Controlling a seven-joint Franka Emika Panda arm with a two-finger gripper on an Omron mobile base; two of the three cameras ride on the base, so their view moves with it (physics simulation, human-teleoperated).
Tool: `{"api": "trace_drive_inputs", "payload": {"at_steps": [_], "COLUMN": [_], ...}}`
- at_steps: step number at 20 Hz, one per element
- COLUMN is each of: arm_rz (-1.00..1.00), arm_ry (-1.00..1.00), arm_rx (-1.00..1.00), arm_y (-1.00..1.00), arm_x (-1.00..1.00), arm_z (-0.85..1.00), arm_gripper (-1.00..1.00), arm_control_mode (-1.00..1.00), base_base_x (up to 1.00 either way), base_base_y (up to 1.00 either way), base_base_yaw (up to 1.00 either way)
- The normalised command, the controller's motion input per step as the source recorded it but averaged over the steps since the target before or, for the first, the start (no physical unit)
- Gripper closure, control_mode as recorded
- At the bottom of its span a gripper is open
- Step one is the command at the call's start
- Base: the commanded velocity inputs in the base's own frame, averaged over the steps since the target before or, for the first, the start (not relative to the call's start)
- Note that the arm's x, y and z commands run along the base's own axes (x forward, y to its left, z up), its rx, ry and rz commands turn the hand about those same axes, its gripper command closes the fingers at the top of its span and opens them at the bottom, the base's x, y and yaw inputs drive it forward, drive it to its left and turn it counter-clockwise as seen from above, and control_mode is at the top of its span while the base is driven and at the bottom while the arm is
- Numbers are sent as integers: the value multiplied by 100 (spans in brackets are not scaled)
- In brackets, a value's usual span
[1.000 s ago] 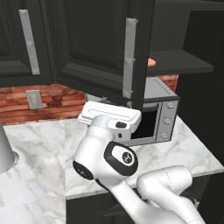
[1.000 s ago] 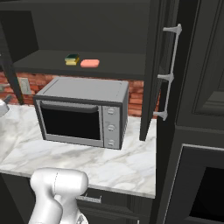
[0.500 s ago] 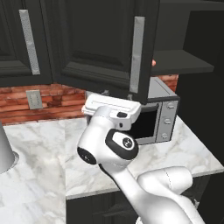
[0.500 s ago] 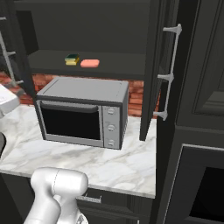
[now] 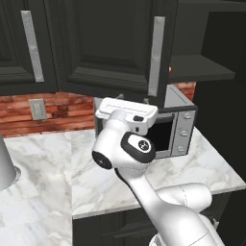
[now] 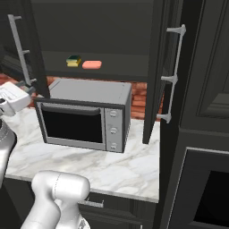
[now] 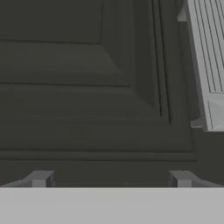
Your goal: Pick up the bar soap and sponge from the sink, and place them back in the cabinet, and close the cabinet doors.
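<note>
Soap and sponge on the cabinet shelf

Bar soap (image 6: 91, 64) and sponge (image 6: 74, 60) lie flat, long axes sideways; the open hand (image 7: 111, 179) faces a cabinet door (image 7: 87, 87).

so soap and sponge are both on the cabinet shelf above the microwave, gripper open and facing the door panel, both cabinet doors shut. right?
Not the doors. The right base view shows the right-hand cabinet door swung open, with the bar soap and sponge exposed on the shelf. The rest holds: the gripper is open, facing a door panel.

The salmon-pink slab of bar soap (image 6: 91, 64) and yellow, green-topped sponge (image 6: 74, 60) lie side by side on the dark cabinet's shelf (image 6: 134, 67), its black panelled doors (image 6: 157, 71) open.
</note>
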Motion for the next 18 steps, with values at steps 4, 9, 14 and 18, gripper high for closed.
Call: {"api": "trace_drive_inputs", "payload": {"at_steps": [4, 9, 14, 18], "arm_rz": [0, 0, 0, 0], "arm_ry": [0, 0, 2, 2], "arm_rx": [1, 4, 4, 3], "arm_y": [-31, -30, -31, -30], "arm_x": [23, 25, 21, 17], "arm_z": [0, 4, 8, 5], "arm_gripper": [-100, -100, -100, -100], "arm_control_mode": [-100, -100, -100, -100], "base_base_x": [0, 0, 0, 0], "base_base_y": [0, 0, 0, 0], "base_base_yaw": [0, 0, 0, 0]}}
